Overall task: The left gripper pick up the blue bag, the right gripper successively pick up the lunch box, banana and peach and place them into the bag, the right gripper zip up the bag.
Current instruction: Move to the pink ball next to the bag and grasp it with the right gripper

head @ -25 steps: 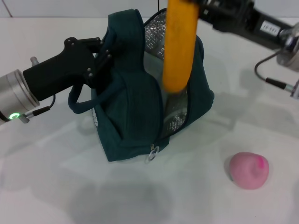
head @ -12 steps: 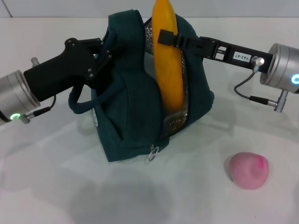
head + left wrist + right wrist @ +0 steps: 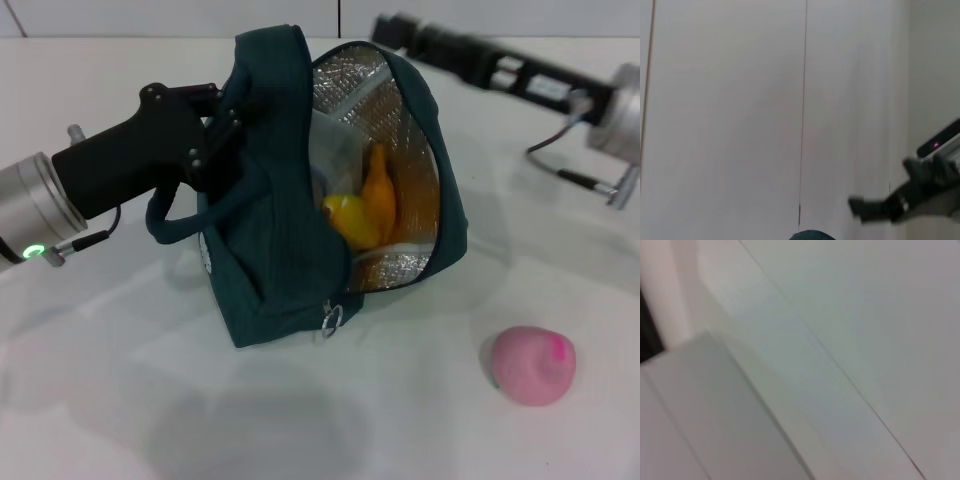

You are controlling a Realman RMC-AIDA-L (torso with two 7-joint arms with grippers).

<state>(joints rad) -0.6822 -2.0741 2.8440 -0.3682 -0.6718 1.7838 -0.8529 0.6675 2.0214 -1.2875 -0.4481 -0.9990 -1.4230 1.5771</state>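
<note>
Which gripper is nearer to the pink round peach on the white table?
Right, though neither is close. The right gripper is far behind the pink round peach, beyond the dark blue bag. The left gripper grips the bag's far-left side.

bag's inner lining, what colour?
Shiny silver foil lining inside the dark teal bag; clearest in the head view.

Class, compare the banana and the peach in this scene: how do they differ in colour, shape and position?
The banana is yellow-orange and elongated; the peach is pink and rounded. The banana lies inside the open blue bag against its silver lining; the peach sits outside on the table, nearer the robot's right. Neither is held by a gripper.
</note>
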